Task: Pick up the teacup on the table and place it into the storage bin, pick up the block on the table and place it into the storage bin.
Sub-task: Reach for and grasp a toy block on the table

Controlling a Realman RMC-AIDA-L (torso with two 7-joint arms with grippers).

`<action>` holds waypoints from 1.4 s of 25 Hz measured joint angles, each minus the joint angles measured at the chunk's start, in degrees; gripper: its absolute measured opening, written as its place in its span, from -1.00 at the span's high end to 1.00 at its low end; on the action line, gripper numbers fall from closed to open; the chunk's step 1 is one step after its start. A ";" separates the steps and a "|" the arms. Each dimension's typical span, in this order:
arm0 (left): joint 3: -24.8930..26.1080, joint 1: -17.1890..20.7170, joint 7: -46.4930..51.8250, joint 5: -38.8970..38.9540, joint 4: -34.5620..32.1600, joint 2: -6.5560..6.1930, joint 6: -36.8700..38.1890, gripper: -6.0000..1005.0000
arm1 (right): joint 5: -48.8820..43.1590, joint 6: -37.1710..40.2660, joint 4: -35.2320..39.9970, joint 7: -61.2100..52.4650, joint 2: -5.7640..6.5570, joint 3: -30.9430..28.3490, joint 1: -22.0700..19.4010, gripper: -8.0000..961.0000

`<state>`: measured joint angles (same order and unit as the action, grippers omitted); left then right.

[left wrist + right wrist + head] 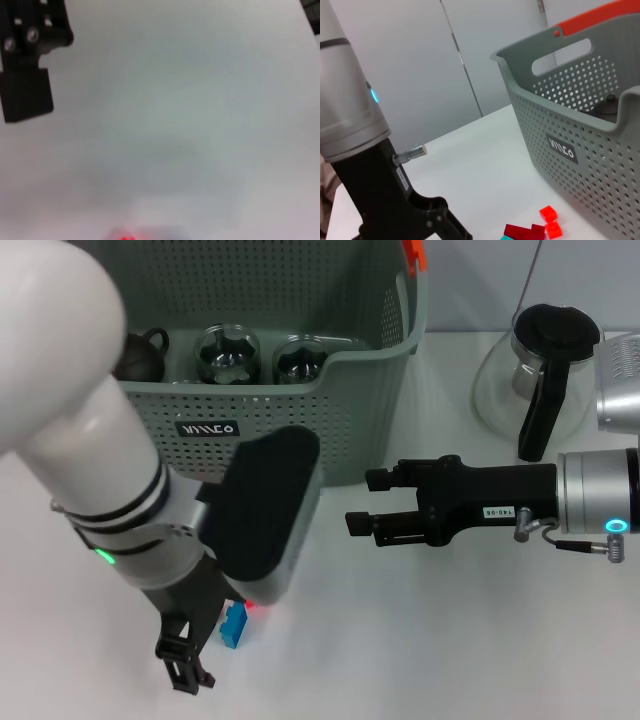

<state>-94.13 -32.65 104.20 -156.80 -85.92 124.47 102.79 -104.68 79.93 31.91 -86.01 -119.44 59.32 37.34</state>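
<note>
The storage bin [300,430], a grey-green perforated basket with an orange clip and a black label, stands at the back centre; it also shows in the right wrist view [570,150]. Two glass teacups [228,352] stand inside it beside a dark teapot [140,352]. A blue block [233,625] lies on the table near the front, with a red block [547,220] next to it. My left gripper [190,665] is low over the table just left of the blue block, open and empty; one finger [27,90] shows over bare table. My right gripper [362,502] is open and empty, right of the bin's front.
A glass coffee pot with a black lid and handle [540,370] stands at the back right, with a metal object [620,380] beside it. My left arm's white forearm [90,440] hides part of the bin's left front. A dark red block [520,231] lies by the red one.
</note>
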 joint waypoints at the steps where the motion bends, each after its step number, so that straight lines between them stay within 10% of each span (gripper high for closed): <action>1: -0.85 -0.27 0.28 -0.36 0.14 0.02 -0.52 -0.89 | 0.00 -0.02 0.00 0.00 0.00 0.00 -0.01 -0.67; 35: -6.92 -4.13 1.47 -3.33 9.96 0.07 -8.74 -0.63 | 0.31 -0.14 0.00 1.00 -0.09 0.00 -0.61 -0.67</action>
<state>-101.06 -36.78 105.67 -160.13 -75.96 124.54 94.05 -104.37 79.79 31.90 -85.01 -119.53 59.32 36.74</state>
